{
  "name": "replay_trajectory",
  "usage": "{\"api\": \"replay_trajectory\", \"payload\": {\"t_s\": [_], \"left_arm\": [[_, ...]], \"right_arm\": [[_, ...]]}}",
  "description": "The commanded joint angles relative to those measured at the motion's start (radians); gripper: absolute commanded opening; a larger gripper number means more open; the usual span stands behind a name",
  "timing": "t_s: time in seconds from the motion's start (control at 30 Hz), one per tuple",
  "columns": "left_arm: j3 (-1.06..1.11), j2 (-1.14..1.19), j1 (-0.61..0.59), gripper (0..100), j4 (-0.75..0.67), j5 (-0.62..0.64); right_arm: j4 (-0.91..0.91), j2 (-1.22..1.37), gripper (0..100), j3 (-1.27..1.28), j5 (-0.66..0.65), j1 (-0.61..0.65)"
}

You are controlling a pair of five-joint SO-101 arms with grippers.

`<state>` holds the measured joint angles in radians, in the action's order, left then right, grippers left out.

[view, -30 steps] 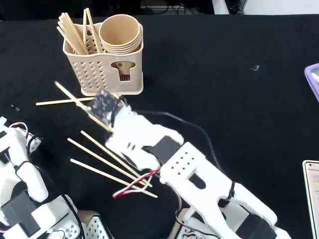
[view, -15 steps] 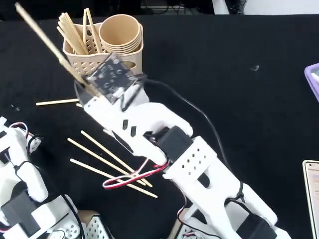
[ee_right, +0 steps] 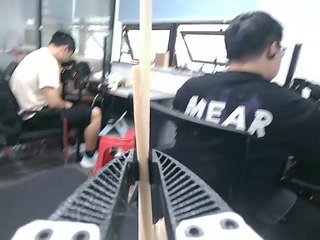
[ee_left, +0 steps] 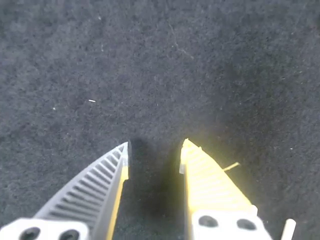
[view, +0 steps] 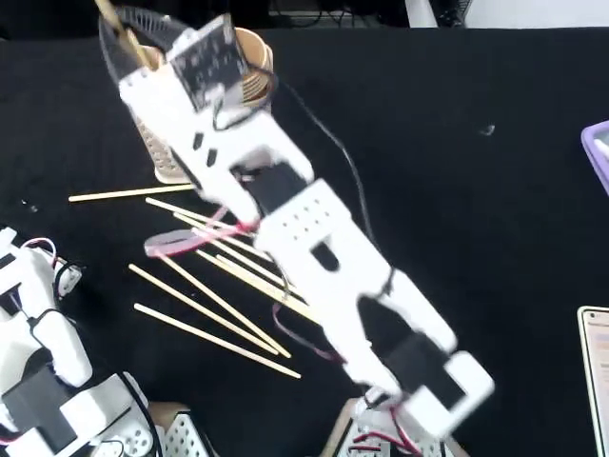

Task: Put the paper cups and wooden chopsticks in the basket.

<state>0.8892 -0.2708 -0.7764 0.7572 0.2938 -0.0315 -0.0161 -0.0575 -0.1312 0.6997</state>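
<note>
The beige slotted basket [view: 160, 157] stands at the back left, mostly hidden behind my right arm. A stack of paper cups [view: 255, 69] peeks out of it. My right gripper [view: 127, 45] hovers above the basket's left side, shut on two wooden chopsticks [view: 112, 17] [ee_right: 144, 90] that stand upright between the fingers. Several loose chopsticks [view: 205, 305] lie on the black cloth in front of the basket, and one [view: 122, 194] lies to its left. My left gripper [ee_left: 154, 147] hangs open over bare black cloth at the front left, holding nothing.
The left arm's white body [view: 43, 367] sits at the front left corner. A purple tray [view: 598, 150] and a white flat item [view: 596, 354] touch the right edge. Black cloth at the right and back right is free.
My right arm has lifted the two chopsticks off the table and swung them up and back over the basket. More loose chopsticks now show beneath the arm. The left arm kept still.
</note>
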Motion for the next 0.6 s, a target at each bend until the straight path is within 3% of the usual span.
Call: {"api": "replay_trajectory", "payload": {"t_s": [0.0,0.27,0.57], "left_arm": [[-0.016,-0.014,0.01,18,-0.009,0.003],[-0.018,-0.014,0.012,18,-0.009,0.003],[-0.018,-0.014,0.012,18,-0.009,0.003]], "right_arm": [[0.005,0.137,1.1,-0.291,0.005,-0.035],[-0.201,0.328,1.1,-0.604,0.006,-0.037],[-0.319,0.469,1.1,-0.654,0.008,-0.083]]}}
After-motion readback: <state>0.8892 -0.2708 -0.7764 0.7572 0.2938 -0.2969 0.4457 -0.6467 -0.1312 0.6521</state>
